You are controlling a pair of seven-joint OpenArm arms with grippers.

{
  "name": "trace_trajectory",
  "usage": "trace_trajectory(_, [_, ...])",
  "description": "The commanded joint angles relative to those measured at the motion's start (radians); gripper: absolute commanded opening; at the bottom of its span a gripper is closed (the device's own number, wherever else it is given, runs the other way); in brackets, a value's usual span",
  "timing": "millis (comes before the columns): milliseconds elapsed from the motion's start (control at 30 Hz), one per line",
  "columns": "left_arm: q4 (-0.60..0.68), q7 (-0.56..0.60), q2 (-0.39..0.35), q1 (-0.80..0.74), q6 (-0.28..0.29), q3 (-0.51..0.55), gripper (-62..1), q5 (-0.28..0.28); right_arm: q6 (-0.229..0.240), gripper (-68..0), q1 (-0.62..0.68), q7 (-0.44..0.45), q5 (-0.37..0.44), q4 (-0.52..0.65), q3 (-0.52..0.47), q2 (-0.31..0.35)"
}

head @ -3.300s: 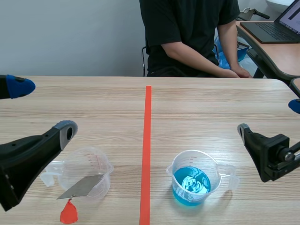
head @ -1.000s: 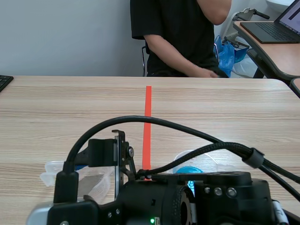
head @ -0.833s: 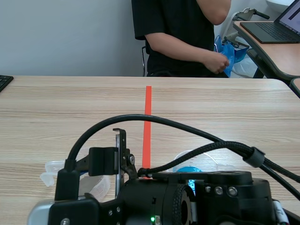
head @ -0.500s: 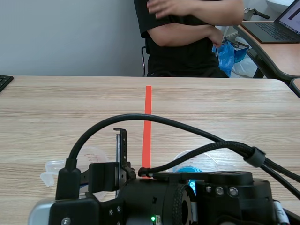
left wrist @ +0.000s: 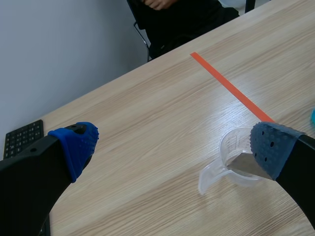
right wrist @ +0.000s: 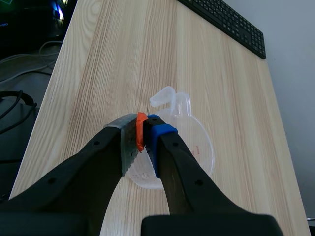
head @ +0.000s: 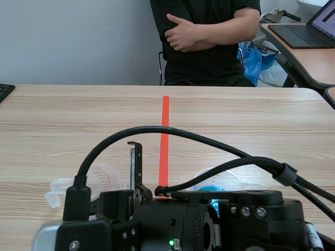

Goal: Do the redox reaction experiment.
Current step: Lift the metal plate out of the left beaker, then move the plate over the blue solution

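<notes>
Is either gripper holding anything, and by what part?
Right gripper pinches the metal plate by its orange handle, blade inside the clear cup; left gripper holds nothing.

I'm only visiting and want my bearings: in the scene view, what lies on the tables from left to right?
Keyboard, clear cup, red tape line, cup of blue liquid, laptop.

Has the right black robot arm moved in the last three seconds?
Yes. The right arm has swung leftward across the orange-red tape line; its gripper now sits over the clear plastic measuring cup left of that line.
</notes>
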State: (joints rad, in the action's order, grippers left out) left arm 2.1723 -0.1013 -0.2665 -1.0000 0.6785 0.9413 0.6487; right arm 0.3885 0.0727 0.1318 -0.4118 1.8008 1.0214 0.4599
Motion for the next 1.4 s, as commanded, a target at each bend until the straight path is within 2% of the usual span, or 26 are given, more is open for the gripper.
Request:
trace_trajectory(0, [0.011, 0.013, 0.003, 0.001, -0.002, -0.002, 1.4, 0.014, -0.007, -66.0, -0.018, 0.010, 0.008, 0.020, -0.021, -0.004])
trace_trajectory(100, [0.011, 0.013, 0.003, 0.001, -0.002, -0.002, 1.4, 0.014, -0.008, -66.0, -0.023, 0.009, 0.044, 0.023, -0.044, -0.014])
trace_trajectory(267, [0.011, 0.013, 0.003, 0.001, -0.002, -0.002, 1.4, 0.014, -0.006, -66.0, -0.023, 0.008, 0.203, 0.027, -0.109, -0.031])
trace_trajectory(367, [0.011, 0.013, 0.003, 0.001, -0.002, -0.002, 1.4, 0.014, 0.000, -66.0, -0.023, 0.005, 0.270, 0.043, -0.144, -0.039])
trace_trajectory(567, [0.011, 0.014, 0.003, 0.001, -0.002, -0.002, 1.4, 0.014, 0.006, -66.0, -0.023, -0.034, 0.350, 0.104, -0.208, -0.042])
trace_trajectory(733, [0.011, 0.014, 0.003, 0.001, -0.002, -0.002, 0.9, 0.014, 0.055, -66.0, -0.022, -0.089, 0.426, 0.178, -0.261, -0.041])
trace_trajectory(867, [0.011, 0.013, 0.003, 0.001, -0.001, -0.002, -16.1, 0.014, 0.058, -66.0, -0.019, -0.154, 0.491, 0.242, -0.317, -0.041])
trace_trajectory(1000, [0.011, 0.010, 0.002, 0.001, 0.015, -0.002, -30.3, 0.014, 0.067, -66.0, -0.016, -0.204, 0.565, 0.291, -0.383, -0.032])
trace_trajectory(1100, [0.011, -0.005, -0.002, 0.006, 0.018, -0.002, -41.0, 0.014, 0.103, -66.0, 0.000, -0.235, 0.623, 0.322, -0.446, -0.030])
trace_trajectory(1267, [0.011, -0.029, -0.019, 0.006, 0.018, -0.003, -55.4, 0.014, 0.181, -66.0, 0.062, -0.274, 0.716, 0.377, -0.572, -0.030])
trace_trajectory(1300, [0.010, -0.031, -0.024, 0.006, 0.018, -0.005, -57.8, 0.014, 0.197, -66.0, 0.075, -0.282, 0.727, 0.392, -0.600, -0.030])
trace_trajectory(1367, [0.005, -0.031, -0.037, 0.006, 0.018, -0.011, -57.8, 0.014, 0.229, -66.0, 0.100, -0.300, 0.758, 0.423, -0.657, -0.026])
